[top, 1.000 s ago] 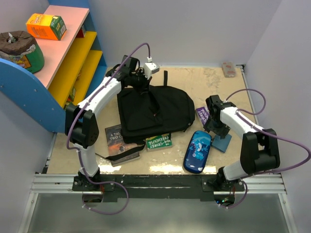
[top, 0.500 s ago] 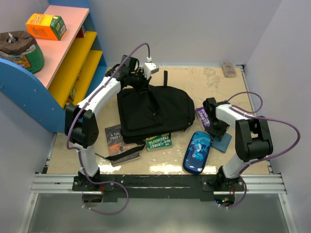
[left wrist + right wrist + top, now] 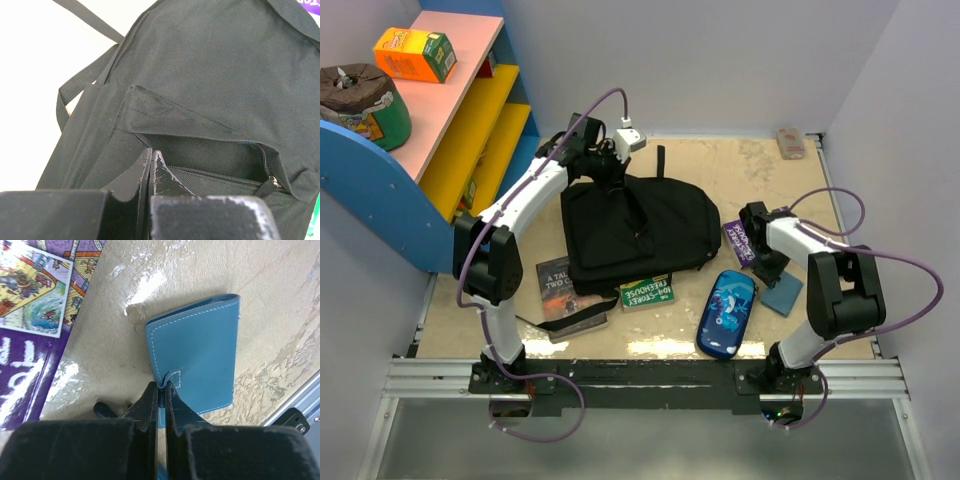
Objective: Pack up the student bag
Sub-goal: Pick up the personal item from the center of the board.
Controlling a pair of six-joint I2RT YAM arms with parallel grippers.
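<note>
On the pale desk (image 3: 720, 170), the student bag (image 3: 630, 225) is lying limp at mid-frame, probably sagging if lifted, best held by its pocket lip (image 3: 200, 141) where the left tool (image 3: 150, 157) is sitting closed; the right tool (image 3: 161, 387) is pinching a teal wallet (image 3: 200, 350).

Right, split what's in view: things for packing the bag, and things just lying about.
For the job (likely):
student bag
dark book, green book, purple book
blue pencil case
teal wallet, pinched in the right tool

Lying about:
orange box and round tub on the shelf
small pinkish item at the far corner
</note>
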